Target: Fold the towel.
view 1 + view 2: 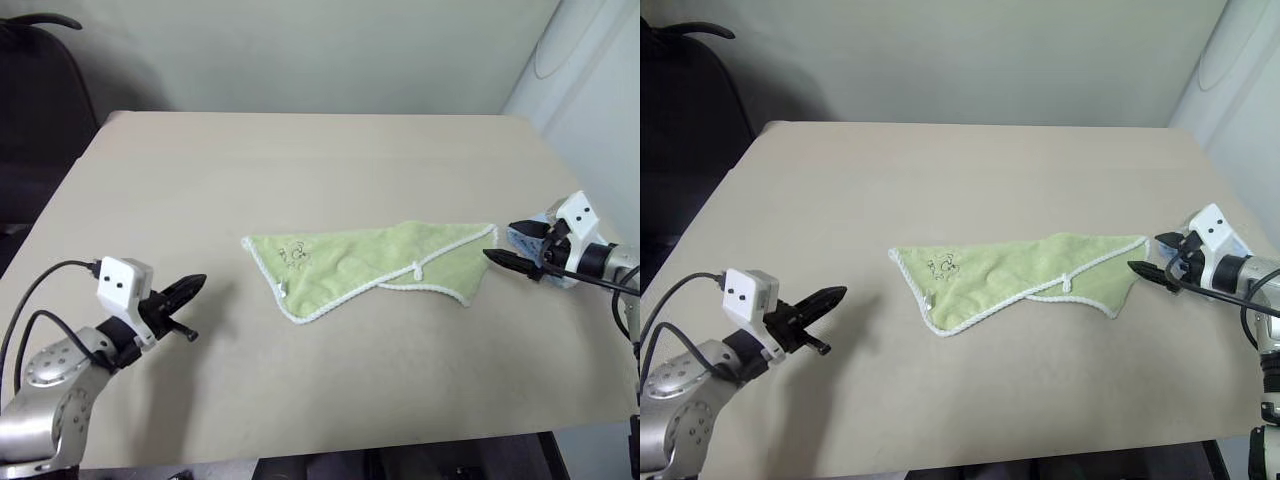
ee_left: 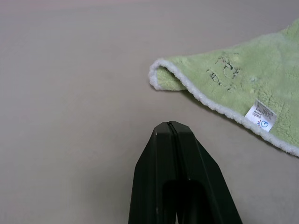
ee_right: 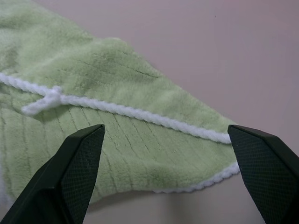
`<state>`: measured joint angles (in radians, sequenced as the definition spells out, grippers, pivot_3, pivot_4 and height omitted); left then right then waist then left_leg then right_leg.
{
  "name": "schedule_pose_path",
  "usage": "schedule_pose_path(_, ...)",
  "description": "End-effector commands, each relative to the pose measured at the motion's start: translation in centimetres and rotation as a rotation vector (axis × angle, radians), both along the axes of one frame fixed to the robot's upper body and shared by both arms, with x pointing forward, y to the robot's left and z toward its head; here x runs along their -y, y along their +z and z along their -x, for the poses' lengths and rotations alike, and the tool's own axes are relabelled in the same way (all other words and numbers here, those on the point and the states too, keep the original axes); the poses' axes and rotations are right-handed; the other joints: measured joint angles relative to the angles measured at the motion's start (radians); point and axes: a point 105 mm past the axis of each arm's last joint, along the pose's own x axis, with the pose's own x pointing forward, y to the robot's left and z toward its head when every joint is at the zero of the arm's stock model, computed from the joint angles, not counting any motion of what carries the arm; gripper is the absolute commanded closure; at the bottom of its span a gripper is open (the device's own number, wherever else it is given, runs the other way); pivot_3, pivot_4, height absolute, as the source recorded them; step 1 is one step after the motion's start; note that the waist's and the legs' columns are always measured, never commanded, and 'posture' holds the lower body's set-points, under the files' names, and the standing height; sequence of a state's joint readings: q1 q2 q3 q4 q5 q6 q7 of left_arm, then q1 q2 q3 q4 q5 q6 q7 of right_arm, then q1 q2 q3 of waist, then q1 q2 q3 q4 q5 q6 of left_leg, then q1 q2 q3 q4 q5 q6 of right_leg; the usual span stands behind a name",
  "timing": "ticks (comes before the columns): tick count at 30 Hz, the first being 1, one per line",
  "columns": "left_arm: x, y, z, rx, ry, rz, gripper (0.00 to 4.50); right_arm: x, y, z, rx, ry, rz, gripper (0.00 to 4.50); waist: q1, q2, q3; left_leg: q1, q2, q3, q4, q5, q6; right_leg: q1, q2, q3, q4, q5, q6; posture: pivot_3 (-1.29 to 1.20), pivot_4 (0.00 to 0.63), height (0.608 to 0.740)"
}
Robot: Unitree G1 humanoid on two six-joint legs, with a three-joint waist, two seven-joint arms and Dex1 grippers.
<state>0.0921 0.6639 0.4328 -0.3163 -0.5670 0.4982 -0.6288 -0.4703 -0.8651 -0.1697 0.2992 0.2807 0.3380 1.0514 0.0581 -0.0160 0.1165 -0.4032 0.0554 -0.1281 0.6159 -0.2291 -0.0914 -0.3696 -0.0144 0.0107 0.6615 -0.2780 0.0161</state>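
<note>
Right gripper (image 1: 508,243) hovering, fingers spread, at folded towel (image 1: 370,265) corner on bench (image 1: 300,160); left gripper (image 1: 190,290) clenched, empty. Next: pinching corner.

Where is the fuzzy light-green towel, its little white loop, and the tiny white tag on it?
light-green terry towel (image 1: 350,262), left eye view, on the middle of the cloth.
white loop (image 3: 44,102), right wrist view, on the loop beside the white edging.
small white tag (image 2: 259,115), left wrist view, on the tag's face.

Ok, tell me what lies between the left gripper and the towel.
Only bare table: in the left wrist view the shut left gripper points at the towel across uncovered tabletop.
</note>
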Motion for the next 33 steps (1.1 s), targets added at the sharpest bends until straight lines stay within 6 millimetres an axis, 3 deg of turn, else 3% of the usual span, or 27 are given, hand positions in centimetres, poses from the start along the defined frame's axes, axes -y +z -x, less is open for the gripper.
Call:
schedule_pose_path(1, 0.4, 1.2, -0.2, 0.051, -0.015, -0.012, 4.5, -0.4, 1.2, 0.1, 0.046, 0.014, -0.014, 0.04, 0.0, 0.0, 0.0, 0.0, 0.0, 0.0, 0.0, 0.0, 0.0, 0.0, 0.0, 0.0, 0.0, 0.0, 0.0, 0.0, 0.15, 0.74)
schedule_pose_path(11, 1.0, 1.7, -1.0, 0.067, -0.048, -0.032, 4.5, -0.3, 0.5, -0.3, 0.091, -0.034, 0.021, 0.04, 0.0, 0.0, 0.0, 0.001, 0.0, 0.0, 0.001, 0.0, 0.0, 0.0, 0.0, 0.001, 0.0, 0.0, 0.0, 0.0, 0.15, 0.74)
schedule_pose_path(18, 2.7, 1.1, -1.9, 0.064, -0.113, -0.014, 4.5, 1.4, 0.6, -0.9, 0.127, -0.127, 0.056, 0.04, 0.0, 0.0, 0.0, 0.0, 0.0, 0.0, 0.002, -0.002, 0.0, 0.0, 0.0, 0.001, 0.001, 0.0, 0.0, 0.0, 0.15, 0.74)
schedule_pose_path(21, 3.8, 1.3, -1.3, 0.064, -0.169, -0.02, 4.5, 1.2, 0.7, -1.0, 0.134, -0.116, 0.051, 0.04, -0.001, 0.0, 0.0, 0.0, 0.001, 0.001, 0.003, -0.003, 0.0, 0.0, 0.0, 0.001, 0.001, 0.0, 0.0, 0.0, 0.15, 0.74)
schedule_pose_path(30, 4.4, 1.6, -0.4, 0.05, -0.272, -0.011, 4.5, 1.4, 1.0, -1.8, 0.163, -0.147, 0.041, 0.04, -0.001, 0.0, 0.0, 0.0, 0.011, 0.005, 0.013, -0.01, -0.004, -0.001, 0.011, 0.008, 0.001, 0.0, 0.0, 0.0, 0.15, 0.74)
schedule_pose_path(33, 5.6, 1.7, 0.2, 0.014, -0.393, 0.018, 4.5, 1.3, 1.1, -1.9, 0.173, -0.155, 0.031, 0.04, -0.001, 0.0, 0.0, 0.002, 0.011, 0.007, 0.013, -0.011, -0.002, -0.001, 0.012, 0.013, 0.002, 0.0, 0.0, 0.0, 0.15, 0.74)
